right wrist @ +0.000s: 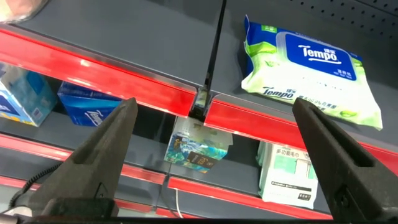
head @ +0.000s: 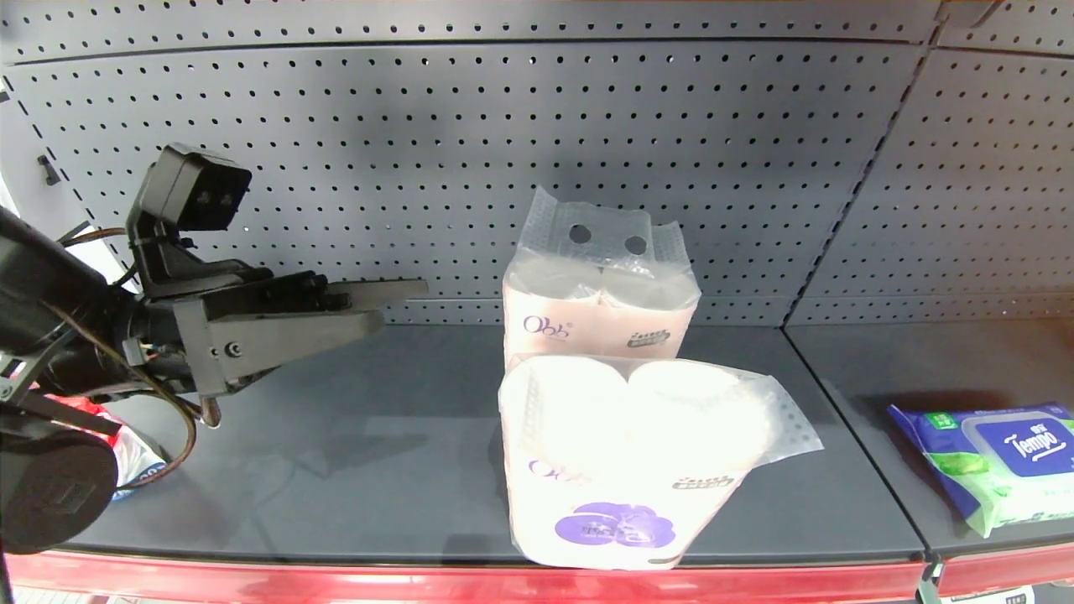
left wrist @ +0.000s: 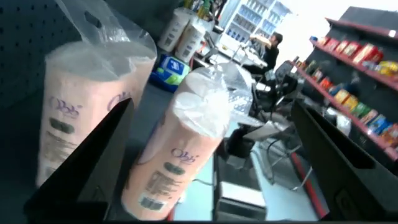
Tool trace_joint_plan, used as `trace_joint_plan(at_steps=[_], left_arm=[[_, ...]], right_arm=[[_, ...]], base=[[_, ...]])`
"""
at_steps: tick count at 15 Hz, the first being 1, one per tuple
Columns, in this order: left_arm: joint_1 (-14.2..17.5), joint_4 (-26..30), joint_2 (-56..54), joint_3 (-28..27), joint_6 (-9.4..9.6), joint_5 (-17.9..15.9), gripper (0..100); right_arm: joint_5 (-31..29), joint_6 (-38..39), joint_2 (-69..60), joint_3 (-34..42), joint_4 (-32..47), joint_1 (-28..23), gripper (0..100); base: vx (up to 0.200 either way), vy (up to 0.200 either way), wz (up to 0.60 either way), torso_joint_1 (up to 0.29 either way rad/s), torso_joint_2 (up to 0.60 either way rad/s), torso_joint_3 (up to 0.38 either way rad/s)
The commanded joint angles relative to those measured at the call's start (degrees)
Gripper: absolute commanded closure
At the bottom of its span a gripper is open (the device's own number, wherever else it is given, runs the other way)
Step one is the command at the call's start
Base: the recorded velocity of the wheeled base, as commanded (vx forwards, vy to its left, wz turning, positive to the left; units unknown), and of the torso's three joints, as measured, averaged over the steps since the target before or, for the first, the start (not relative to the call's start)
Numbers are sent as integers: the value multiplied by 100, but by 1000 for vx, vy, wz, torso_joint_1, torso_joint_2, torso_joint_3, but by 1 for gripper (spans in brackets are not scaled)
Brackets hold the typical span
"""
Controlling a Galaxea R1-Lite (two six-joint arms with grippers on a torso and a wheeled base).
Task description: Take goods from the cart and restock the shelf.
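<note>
Out front of the shelf (head: 336, 436), the right hand (right wrist: 214, 106) is hanging spread and empty. At the red lip the near roll pack (head: 621, 453) is standing right on the edge — a nudge may be enough to topple it off. To its left the left hand (head: 403, 304) is hovering, spread, empty — swinging across, it risks snagging the loose wrap. Just behind, the far roll pack (head: 600, 302) is standing upright.
</note>
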Motion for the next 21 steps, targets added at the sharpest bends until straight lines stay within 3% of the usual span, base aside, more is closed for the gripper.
trace_joint_plan(at_steps=[1, 4, 9, 14, 18, 19, 20, 21], left_arm=[[-283, 107, -266, 113, -299, 348, 0], [-432, 142, -310, 139, -325, 541, 0], [-749, 362, -336, 183, -325, 1640, 0], [-801, 476, -345, 227, -290, 2396, 0], [-837, 625, -371, 254, -281, 3591, 0], [-837, 722, -468, 262, -220, 3758, 0], [-828, 968, -547, 271, 44, 3960, 0], [-819, 1452, -661, 262, 501, 4417, 0]], right_arm=[[2, 1, 0, -1, -1, 1, 0], [2, 28, 0, 7, -1, 1, 0], [2, 45, 0, 7, -1, 1, 0], [2, 45, 0, 7, -1, 1, 0], [-7, 28, 0, 7, -1, 1, 0], [-7, 1, 0, 7, -1, 1, 0], [-7, -16, 0, -1, -1, 1, 0], [-7, -7, 0, 7, -1, 1, 0]], base=[[0, 0, 0, 0, 0, 0], [0, 0, 0, 0, 0, 0], [0, 0, 0, 0, 0, 0], [0, 0, 0, 0, 0, 0], [0, 0, 0, 0, 0, 0], [0, 0, 0, 0, 0, 0], [0, 0, 0, 0, 0, 0], [0, 0, 0, 0, 0, 0]])
